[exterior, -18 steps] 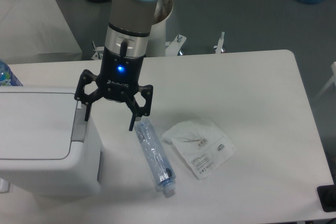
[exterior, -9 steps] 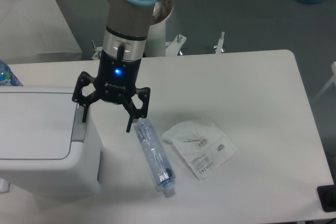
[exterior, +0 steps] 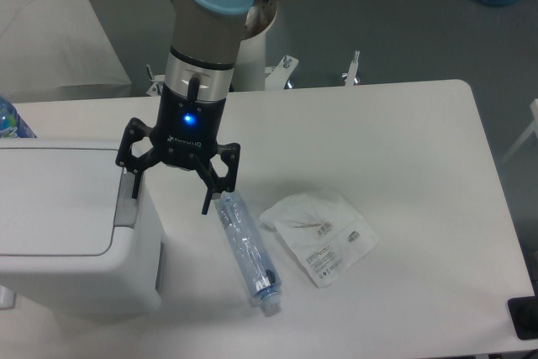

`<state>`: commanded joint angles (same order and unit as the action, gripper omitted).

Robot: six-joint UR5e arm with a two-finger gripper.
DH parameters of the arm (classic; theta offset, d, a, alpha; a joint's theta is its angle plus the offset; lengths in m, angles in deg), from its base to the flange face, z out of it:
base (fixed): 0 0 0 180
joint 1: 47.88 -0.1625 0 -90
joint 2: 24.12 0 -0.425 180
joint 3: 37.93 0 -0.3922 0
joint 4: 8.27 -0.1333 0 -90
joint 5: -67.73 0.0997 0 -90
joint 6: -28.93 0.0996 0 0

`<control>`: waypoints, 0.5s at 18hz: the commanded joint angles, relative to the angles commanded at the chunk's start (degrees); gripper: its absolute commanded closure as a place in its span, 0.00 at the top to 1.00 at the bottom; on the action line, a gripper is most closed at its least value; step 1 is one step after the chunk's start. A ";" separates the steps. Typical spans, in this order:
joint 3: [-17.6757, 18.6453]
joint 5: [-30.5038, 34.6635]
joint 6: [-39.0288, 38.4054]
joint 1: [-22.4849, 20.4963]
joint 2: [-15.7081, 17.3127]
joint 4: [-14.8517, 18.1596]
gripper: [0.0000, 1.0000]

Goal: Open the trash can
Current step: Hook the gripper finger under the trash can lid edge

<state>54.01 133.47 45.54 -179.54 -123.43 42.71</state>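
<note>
The trash can (exterior: 67, 233) is a large boxy white bin at the left edge of the table, its flat lid (exterior: 50, 199) down and shut. A grey push tab (exterior: 126, 199) runs along the lid's right edge. My gripper (exterior: 171, 200) hangs from the arm, fingers spread wide and empty. Its left finger (exterior: 134, 182) is right at the grey tab, the right finger (exterior: 207, 199) hangs over the table beside the bin. I cannot tell whether the left finger touches the tab.
A crushed clear plastic bottle (exterior: 248, 250) lies on the white table (exterior: 403, 166) just right of the gripper. A crumpled white plastic bag (exterior: 319, 233) lies right of it. A blue bottle top (exterior: 10, 119) shows behind the bin. The robot base (exterior: 252, 65) stands behind the table.
The gripper has shifted slightly left, bringing its left finger closer over the grey tab. The lid has not moved.
</note>
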 joint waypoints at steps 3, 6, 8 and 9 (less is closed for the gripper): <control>0.00 0.00 0.00 0.09 0.00 0.00 1.00; 0.00 0.09 0.00 0.35 -0.26 0.00 1.00; -0.18 0.09 0.00 0.35 -0.26 0.00 1.00; -0.18 0.09 0.00 0.35 -0.26 0.00 1.00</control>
<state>53.83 133.56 45.54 -179.19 -123.70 42.71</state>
